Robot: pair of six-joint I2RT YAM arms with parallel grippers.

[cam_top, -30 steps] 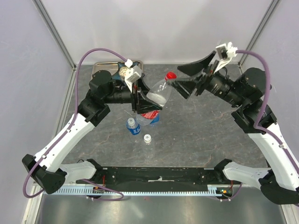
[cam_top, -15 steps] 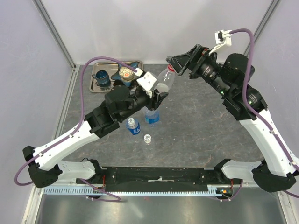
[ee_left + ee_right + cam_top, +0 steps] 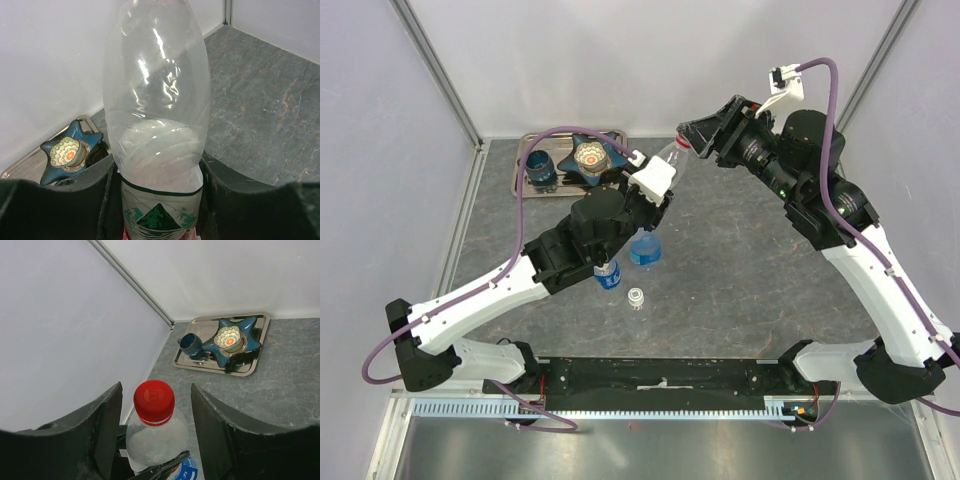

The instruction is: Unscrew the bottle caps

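Firmly, left gripper (image 3: 159, 180) clamps the clear bottle (image 3: 155, 100); right gripper (image 3: 155, 407) stands open, jaws flanking the red cap (image 3: 154, 399).

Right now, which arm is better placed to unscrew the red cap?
Right. The right tool is open with a finger on each side of the red cap, not touching, ready to close and twist. The left tool is shut on the bottle, steadying it.
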